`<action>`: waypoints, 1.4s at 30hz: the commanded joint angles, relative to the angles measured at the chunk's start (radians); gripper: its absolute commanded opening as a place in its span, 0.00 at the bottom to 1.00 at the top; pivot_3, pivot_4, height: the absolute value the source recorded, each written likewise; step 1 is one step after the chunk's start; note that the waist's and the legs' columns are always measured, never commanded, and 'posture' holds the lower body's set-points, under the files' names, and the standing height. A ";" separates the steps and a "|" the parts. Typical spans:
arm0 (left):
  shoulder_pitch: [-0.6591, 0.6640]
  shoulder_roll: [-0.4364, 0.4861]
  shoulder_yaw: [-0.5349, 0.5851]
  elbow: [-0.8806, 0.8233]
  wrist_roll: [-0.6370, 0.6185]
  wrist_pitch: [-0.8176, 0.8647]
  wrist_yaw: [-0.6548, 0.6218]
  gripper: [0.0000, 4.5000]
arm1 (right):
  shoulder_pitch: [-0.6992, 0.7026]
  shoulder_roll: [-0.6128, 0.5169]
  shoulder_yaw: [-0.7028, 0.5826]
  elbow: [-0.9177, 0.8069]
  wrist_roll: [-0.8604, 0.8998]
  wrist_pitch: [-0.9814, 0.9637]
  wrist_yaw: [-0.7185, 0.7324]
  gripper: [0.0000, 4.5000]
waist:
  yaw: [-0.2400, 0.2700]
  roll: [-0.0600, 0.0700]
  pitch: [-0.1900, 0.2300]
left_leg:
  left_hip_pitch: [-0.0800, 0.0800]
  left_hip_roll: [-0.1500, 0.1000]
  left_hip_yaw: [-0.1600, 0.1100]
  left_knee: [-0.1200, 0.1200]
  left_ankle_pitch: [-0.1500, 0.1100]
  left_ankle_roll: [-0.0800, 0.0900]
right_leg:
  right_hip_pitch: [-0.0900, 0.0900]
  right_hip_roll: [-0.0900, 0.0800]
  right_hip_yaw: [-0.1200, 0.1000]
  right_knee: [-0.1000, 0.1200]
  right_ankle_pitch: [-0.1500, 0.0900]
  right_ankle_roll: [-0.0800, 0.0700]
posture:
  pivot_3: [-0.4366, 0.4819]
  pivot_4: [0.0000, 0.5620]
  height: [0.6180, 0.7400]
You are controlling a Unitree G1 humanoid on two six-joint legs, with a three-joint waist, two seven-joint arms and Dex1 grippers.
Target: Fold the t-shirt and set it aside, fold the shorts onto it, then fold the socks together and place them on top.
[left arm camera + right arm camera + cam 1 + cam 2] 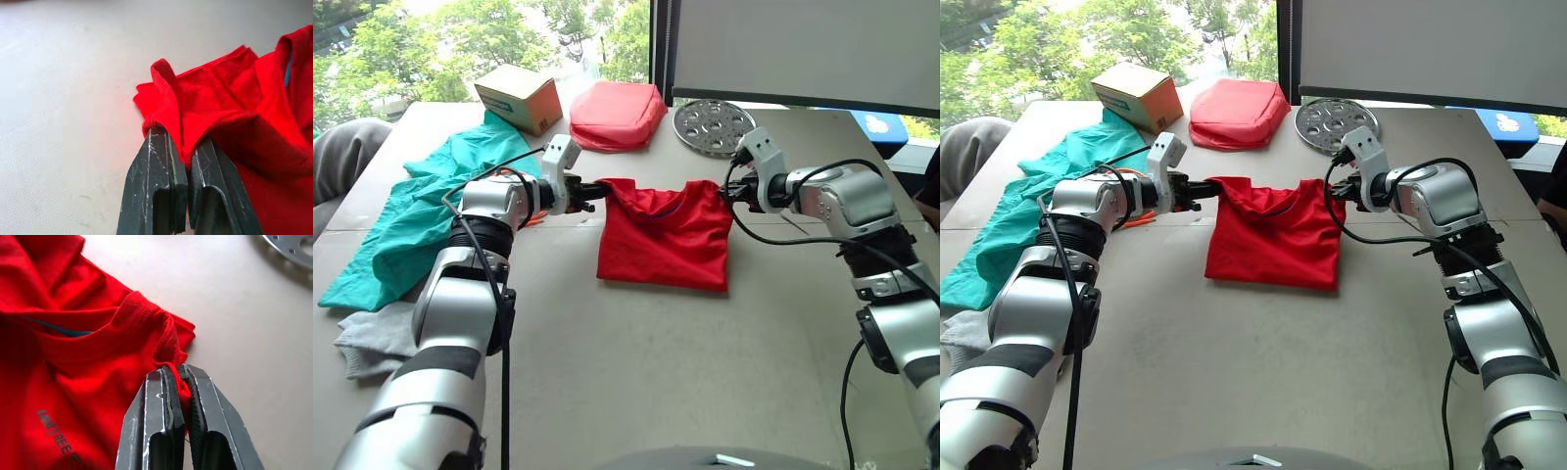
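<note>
The red t-shirt (664, 239) hangs partly folded at the table's middle, its top edge lifted and its lower part resting on the table. My left gripper (603, 188) is shut on the shirt's left top corner (166, 115). My right gripper (726, 190) is shut on the right top corner (168, 345). The teal shorts (416, 220) lie spread at the left, their orange cord (1139, 220) peeking out beside my left arm. A grey sock (372, 343) lies at the near left, below the shorts.
A cardboard box (519, 97), a puffy red pouch (617, 114) and a round perforated metal disc (713, 126) stand along the table's far side. A grey cloth (342, 152) sits at the far left edge. The table (685, 372) shows bare surface in front of the shirt.
</note>
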 commanded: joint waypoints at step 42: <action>0.665 -0.051 0.075 -0.987 -0.021 0.158 0.062 0.01 | 0.068 0.350 0.033 0.038 -0.282 -0.292 -0.062 0.01 | -0.016 0.003 -0.001 | 0.007 -0.001 -0.003 0.004 0.000 0.000 | 0.005 -0.001 0.001 0.004 0.000 0.002 | 0.48 0.27 0.99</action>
